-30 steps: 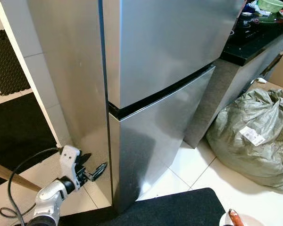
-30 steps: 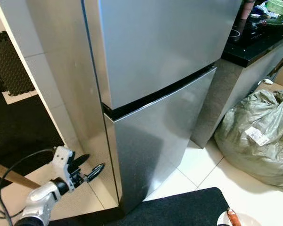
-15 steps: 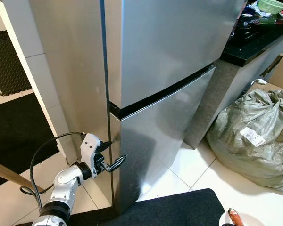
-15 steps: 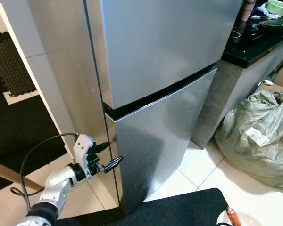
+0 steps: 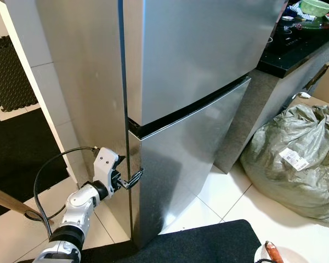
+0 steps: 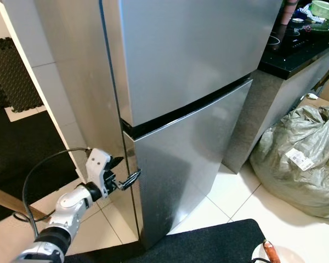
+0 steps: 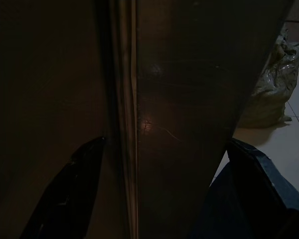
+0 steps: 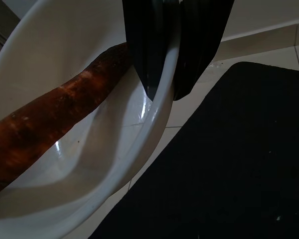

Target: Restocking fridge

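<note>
The steel fridge (image 5: pixel 192 66) stands with both doors closed, a black gap between them. My left gripper (image 5: pixel 130 176) is open at the left edge of the lower door (image 5: pixel 181 164). In the left wrist view its fingers (image 7: pixel 70 199) stand wide apart on either side of the door's edge seam (image 7: pixel 132 149). My right gripper (image 8: pixel 162 92) is shut on the rim of a white bowl (image 8: pixel 65 64). A long orange-brown vegetable like a carrot (image 8: pixel 50 124) lies in the bowl. The bowl (image 5: pixel 263 257) peeks in low at the right of the eye views.
A full grey-green sack (image 5: pixel 296 159) lies on the tiles right of the fridge. A black counter (image 5: pixel 296 44) with a green basket (image 5: pixel 316 6) stands beyond. A black mat (image 5: pixel 208 244) lies before the fridge. A wooden post stands left, and a cable hangs from my left arm.
My left gripper has risen from beside the fridge and moved right, up to the lower door's left edge. The bowl has stayed put.
</note>
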Motion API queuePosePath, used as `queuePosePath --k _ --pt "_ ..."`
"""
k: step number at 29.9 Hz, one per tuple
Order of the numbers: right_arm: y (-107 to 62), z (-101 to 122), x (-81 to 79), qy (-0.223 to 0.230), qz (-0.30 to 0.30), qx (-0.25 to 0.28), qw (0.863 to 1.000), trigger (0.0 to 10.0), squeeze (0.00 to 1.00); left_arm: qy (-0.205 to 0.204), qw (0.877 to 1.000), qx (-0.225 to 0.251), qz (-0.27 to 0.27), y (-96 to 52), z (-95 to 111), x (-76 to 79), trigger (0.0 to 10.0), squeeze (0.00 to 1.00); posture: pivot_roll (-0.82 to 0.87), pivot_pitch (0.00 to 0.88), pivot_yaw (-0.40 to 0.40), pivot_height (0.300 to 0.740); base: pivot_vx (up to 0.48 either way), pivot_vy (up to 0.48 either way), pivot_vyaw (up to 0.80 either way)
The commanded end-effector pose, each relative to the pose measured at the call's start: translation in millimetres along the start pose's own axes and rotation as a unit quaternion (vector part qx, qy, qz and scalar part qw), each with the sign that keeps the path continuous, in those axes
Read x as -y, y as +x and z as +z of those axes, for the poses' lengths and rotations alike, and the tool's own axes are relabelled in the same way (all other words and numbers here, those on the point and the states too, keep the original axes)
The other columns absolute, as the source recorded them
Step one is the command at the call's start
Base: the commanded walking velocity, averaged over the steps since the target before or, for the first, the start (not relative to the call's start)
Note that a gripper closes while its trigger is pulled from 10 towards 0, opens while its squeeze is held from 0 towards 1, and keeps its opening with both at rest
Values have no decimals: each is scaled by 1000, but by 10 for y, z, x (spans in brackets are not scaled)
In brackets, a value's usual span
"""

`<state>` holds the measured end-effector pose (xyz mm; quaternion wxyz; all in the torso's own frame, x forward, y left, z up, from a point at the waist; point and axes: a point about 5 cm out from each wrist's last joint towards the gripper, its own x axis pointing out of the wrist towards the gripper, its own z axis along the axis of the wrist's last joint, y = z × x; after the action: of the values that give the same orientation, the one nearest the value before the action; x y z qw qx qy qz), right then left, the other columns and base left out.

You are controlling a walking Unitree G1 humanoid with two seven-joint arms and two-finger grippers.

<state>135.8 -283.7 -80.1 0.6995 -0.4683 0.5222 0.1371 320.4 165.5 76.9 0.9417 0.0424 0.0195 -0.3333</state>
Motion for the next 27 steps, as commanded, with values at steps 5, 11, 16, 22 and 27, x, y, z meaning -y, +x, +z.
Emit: queuePosePath --k 5,11,16,22,27 --pt "-2 -28 8 7 -2 -5 1000 10000 0 -1 1000 19 18 10 87 -91 10000 0 -103 38 -56 740 0 0 0" --pt "-3 -37 11 7 -2 -7 1000 10000 0 -55 987 82 -129 172 261 246 10000 0 -103 38 -56 740 0 0 0" --pt "-3 -37 9 7 -2 -7 1000 10000 0 -54 978 80 -185 196 274 396 10000 0 -104 42 -56 740 0 0 0" --pt "-3 -33 4 8 -1 -6 1000 10000 0 -66 959 79 -266 221 280 684 10000 0 -104 42 -56 740 0 0 0" --pt "-3 -41 6 8 -2 -7 1000 10000 0 -72 949 61 -299 205 217 837 10000 0 -104 42 -56 740 0 0 0"
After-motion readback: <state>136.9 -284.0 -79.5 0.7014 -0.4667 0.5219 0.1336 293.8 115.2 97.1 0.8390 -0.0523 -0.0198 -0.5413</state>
